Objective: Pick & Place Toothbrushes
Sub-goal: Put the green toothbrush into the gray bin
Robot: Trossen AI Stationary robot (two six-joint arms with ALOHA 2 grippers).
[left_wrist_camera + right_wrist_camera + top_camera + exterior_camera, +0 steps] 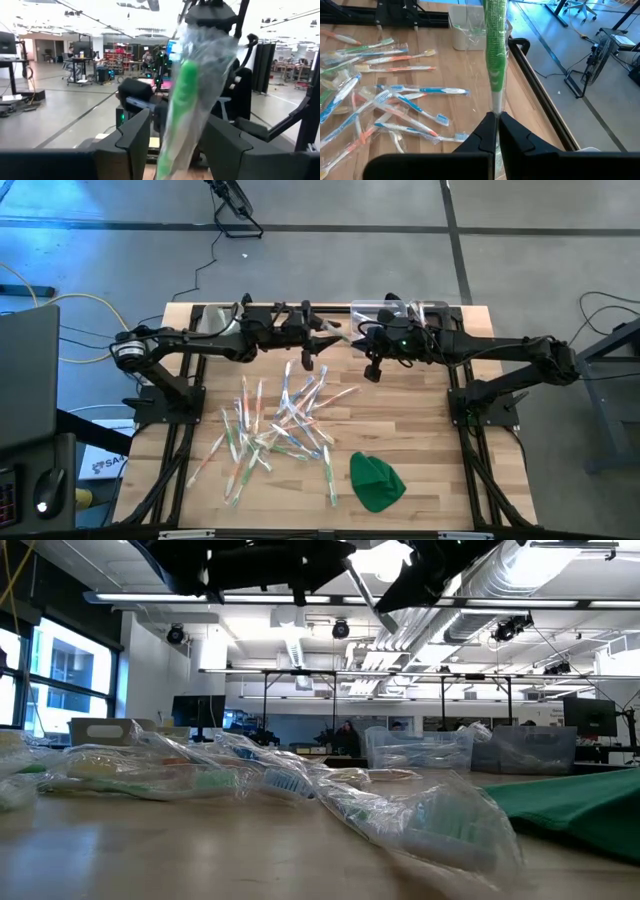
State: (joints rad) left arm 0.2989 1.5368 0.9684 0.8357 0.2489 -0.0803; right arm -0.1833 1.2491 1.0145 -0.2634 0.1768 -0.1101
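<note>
Currently, your right end effector (496, 119) clamps a green toothbrush (495, 45) shared with the open-fingered left end effector (175, 145); next, complete the handover toward the bin (400, 310).

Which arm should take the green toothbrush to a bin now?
Left. The right gripper is shut on the green toothbrush; the left gripper stands open around it. A bin sits by the left arm.

You look straight down on the table (420, 430); your low view skims it, and both share the wrapped toothbrushes (285, 425).
</note>
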